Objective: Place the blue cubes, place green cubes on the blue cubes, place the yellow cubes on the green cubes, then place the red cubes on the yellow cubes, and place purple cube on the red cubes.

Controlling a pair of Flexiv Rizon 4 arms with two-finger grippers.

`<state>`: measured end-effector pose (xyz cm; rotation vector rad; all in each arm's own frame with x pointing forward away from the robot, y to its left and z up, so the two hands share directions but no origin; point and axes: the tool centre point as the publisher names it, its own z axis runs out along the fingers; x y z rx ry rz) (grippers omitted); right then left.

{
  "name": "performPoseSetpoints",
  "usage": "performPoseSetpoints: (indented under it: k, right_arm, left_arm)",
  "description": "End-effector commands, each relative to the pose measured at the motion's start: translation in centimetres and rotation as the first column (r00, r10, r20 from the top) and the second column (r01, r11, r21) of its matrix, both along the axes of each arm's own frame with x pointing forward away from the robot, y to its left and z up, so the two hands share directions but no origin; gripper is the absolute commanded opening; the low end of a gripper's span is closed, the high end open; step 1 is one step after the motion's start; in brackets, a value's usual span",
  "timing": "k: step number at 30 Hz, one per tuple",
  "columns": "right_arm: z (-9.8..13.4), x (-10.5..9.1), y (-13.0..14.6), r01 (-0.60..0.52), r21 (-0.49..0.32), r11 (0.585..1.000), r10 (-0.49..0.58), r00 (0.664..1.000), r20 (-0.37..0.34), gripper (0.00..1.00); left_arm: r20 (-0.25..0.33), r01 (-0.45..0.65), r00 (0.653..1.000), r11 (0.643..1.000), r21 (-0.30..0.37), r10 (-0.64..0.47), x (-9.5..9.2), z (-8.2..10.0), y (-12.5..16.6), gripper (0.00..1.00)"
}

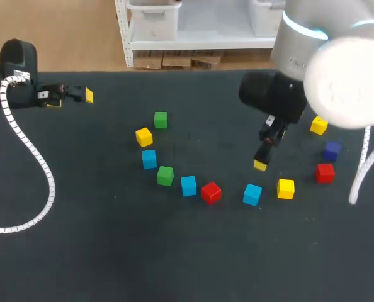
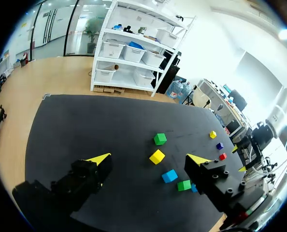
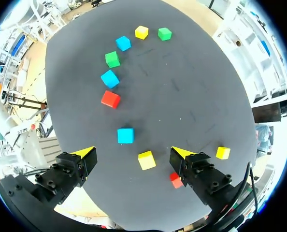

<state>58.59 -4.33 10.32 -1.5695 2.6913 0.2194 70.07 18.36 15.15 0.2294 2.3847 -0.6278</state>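
Observation:
Loose cubes lie in an arc on the black table. From the left: green, yellow, blue, green, blue, red, blue, yellow, red, purple, yellow. None is stacked. My left gripper stands open at the far left, away from the cubes. My right gripper hangs open above the table, with a blue cube and a yellow cube below, between its fingers.
A white ribbed cable of the left arm loops over the table's left side. The right arm's big white body covers the far right corner. Bare table lies in front of the arc of cubes.

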Motion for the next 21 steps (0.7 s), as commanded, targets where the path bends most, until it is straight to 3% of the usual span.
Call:
performPoseSetpoints:
  k: [1, 21]
  right_arm:
    - [-1.32, -0.81, 0.30, -0.012, -0.005, 1.000, 0.012, 1.000, 0.023, 1.00]
    - [-2.25, -1.11, 0.31, -0.036, -0.002, 0.999, 0.036, 0.999, -0.004, 1.00]
  left_arm:
    - [0.005, 0.002, 1.000, 1.000, -0.005, -0.002, -0.08, -0.12, 0.08, 1.00]
    - [0.005, 0.002, 1.000, 1.000, -0.005, -0.002, -0.08, -0.12, 0.08, 1.00]
